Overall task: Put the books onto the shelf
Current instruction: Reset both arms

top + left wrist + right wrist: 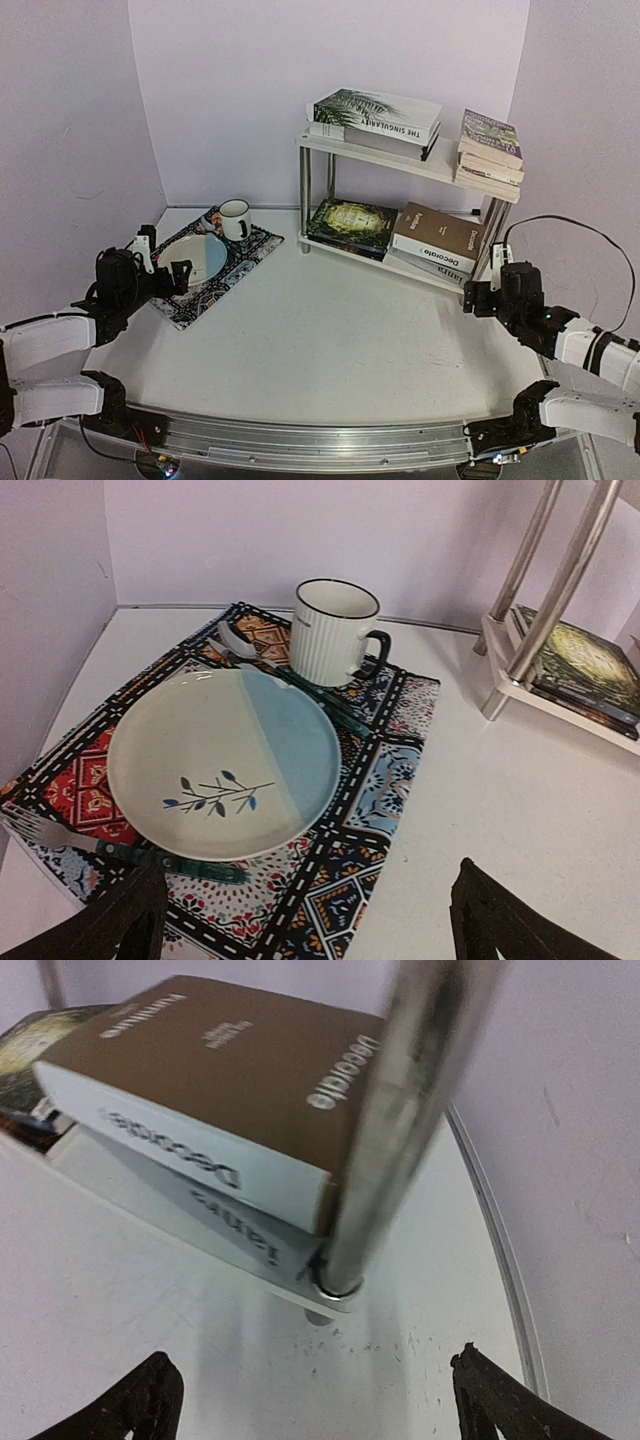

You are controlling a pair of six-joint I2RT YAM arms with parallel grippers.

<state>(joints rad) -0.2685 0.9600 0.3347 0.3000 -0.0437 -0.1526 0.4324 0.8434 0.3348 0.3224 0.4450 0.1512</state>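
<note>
Books (440,238) all lie flat on the shelf (445,170); none shows on the counter (320,330). Right jaws, nearer, gape wide and empty just before its front leg (400,1130), with the brown book (220,1080) ahead, spine toward them. Left jaws, equally wide and empty, face the placemat (400,740).

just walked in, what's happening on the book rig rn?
Every book in view already sits on the shelf, stacked on both tiers. Neither arm holds anything: the right gripper is open by the shelf's near right leg and the brown book, the left gripper open at the placemat with the plate and mug.
</note>
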